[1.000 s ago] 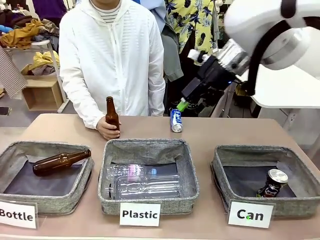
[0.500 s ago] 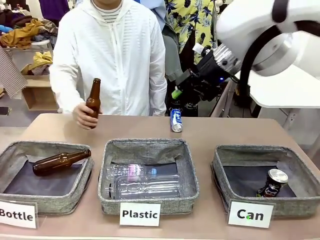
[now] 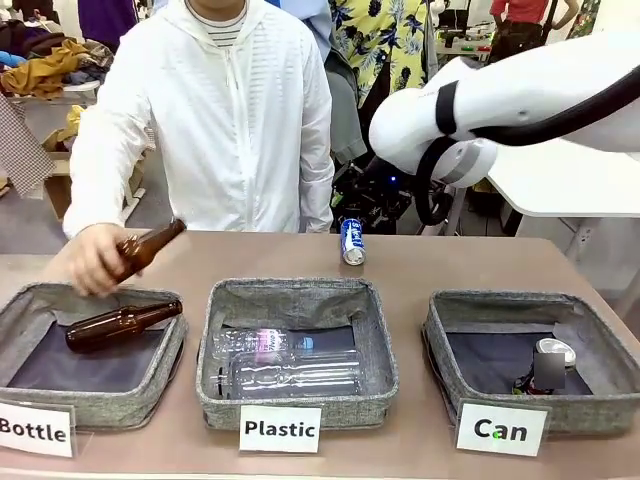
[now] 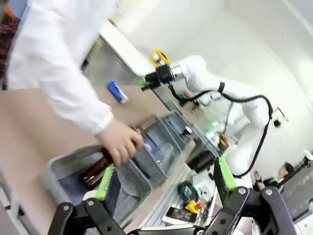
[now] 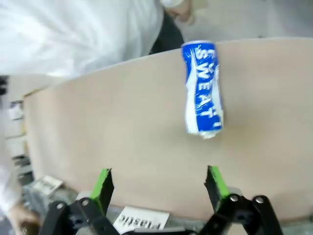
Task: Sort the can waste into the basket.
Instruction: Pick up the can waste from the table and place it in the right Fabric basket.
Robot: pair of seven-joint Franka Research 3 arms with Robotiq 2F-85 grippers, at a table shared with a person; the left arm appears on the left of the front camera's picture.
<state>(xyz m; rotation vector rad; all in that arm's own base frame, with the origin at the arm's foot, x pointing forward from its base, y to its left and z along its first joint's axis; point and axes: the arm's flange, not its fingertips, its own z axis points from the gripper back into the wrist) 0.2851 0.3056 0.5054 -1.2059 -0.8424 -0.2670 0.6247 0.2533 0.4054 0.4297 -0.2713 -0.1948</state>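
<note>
The blue and white can [image 3: 352, 241] lies on the table's far side, behind the middle basket. In the right wrist view the blue and white can [image 5: 202, 88] lies a little ahead of my open right gripper [image 5: 159, 182], nothing between its green pads. The black can with a silver top [image 3: 545, 368] leans inside the grey basket [image 3: 440, 335] carded "Can" at the front right. The left wrist view shows my left gripper [image 4: 165, 177] open and empty, high over the table's left end. From there my right gripper [image 4: 143, 83] hangs to the right of the blue can [image 4: 117, 91].
A person's hand [image 3: 92, 258] holds a brown bottle [image 3: 150, 246] tilted over the "Bottle" basket [image 3: 25, 300], which holds another brown bottle [image 3: 122, 324]. The "Plastic" basket [image 3: 300, 295] holds clear plastic bottles. My right arm's white elbow [image 3: 450, 110] spans the upper right.
The person has carried the brown bottle from the table to the left, over the "Bottle" basket. My right arm has swung left and lower, behind the blue can.
</note>
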